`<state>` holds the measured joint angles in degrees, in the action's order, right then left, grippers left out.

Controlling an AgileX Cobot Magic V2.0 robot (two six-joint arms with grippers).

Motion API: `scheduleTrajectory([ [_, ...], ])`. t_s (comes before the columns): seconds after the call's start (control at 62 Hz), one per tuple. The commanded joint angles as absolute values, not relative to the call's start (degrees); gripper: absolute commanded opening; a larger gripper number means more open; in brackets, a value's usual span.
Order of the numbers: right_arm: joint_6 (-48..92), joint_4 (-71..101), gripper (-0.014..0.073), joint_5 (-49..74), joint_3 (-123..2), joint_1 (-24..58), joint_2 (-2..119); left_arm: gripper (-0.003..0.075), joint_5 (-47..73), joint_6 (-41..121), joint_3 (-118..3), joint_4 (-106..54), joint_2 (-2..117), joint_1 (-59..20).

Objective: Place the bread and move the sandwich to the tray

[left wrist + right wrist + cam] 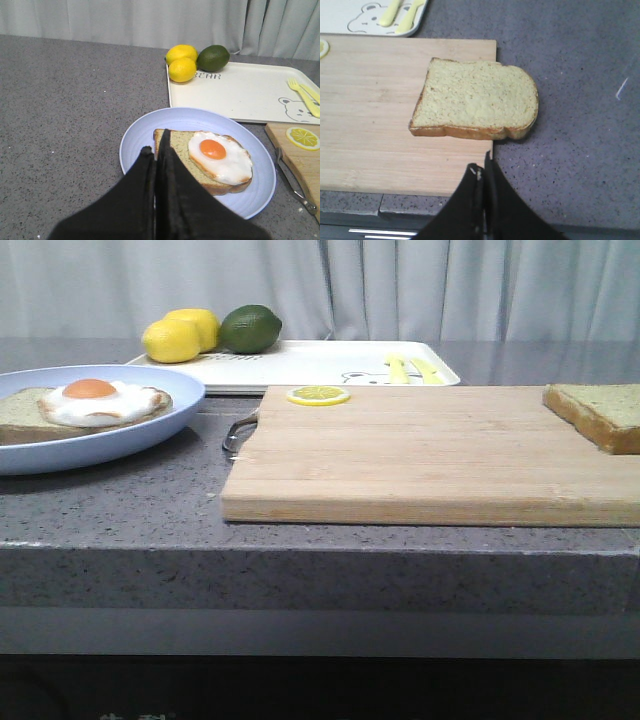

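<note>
Right wrist view shows my right gripper with its two black fingers pressed together, holding nothing. It hangs just short of the bread. The bread lies flat on the far right corner of the cutting board, and part of it sticks out past the board's edge over the grey counter. I think that helps me: one finger could go under the part that sticks out. First I need to open my jaws wide, then come in low and level, and pinch the crust softly so the slice does not bend or slide off. My left gripper is closed too and empty. It hangs over the near rim of the blue plate, which sits left of the cutting board. On the plate is the sandwich, a slice with a fried egg on top. The bread should land flat on that egg. The tray waits behind the cutting board, with two lemons and an avocado at its left end.
</note>
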<state>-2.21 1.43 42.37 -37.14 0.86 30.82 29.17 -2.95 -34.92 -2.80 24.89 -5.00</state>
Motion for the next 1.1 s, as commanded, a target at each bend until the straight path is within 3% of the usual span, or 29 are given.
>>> scheduleTrajectory([
  [0.0, -1.9, 0.9, -0.0065, 39.9, -38.9, 0.7, 32.6, -0.0020, 25.2, -3.5, -36.6, -3.5, 26.8, -4.8],
  [0.064, -1.9, 0.9, -0.0046, 40.2, -38.9, 0.7, 33.2, -0.0018, 25.2, -3.5, -36.6, -3.5, 27.4, -4.8],
  [0.129, -1.9, 0.9, 0.0038, 40.3, -38.9, 0.7, 33.7, 0.0023, 25.2, -3.5, -36.6, -3.5, 27.9, -4.8],
  [0.193, -1.9, 0.9, 0.0153, 40.3, -38.9, 0.7, 34.1, 0.0114, 25.0, -3.5, -36.6, -3.5, 28.0, -4.8],
  [0.29, -1.9, 0.8, 0.0367, 40.1, -38.9, 0.7, 34.3, 0.0328, 24.9, -3.5, -36.6, -3.5, 28.0, -4.8],
  [0.387, -1.9, 0.8, 0.0482, 39.1, -38.9, 0.7, 34.3, 0.0454, 24.9, -3.5, -36.6, -3.4, 28.0, -4.8],
  [0.661, -2.7, 2.8, 0.0499, 40.4, -39.5, 0.7, 35.4, 0.0470, 24.9, -2.8, -36.6, -3.4, 28.0, -4.8],
  [0.919, -5.3, 3.0, 0.0499, 46.3, -47.3, 0.4, 45.7, 0.0470, 24.9, -2.6, -36.6, -2.1, 28.0, -4.8],
  [1.08, -5.7, 3.3, 0.0499, 50.1, -55.0, -7.0, 53.5, 0.0470, 24.9, -2.6, -36.6, -0.5, 28.0, -4.8],
])
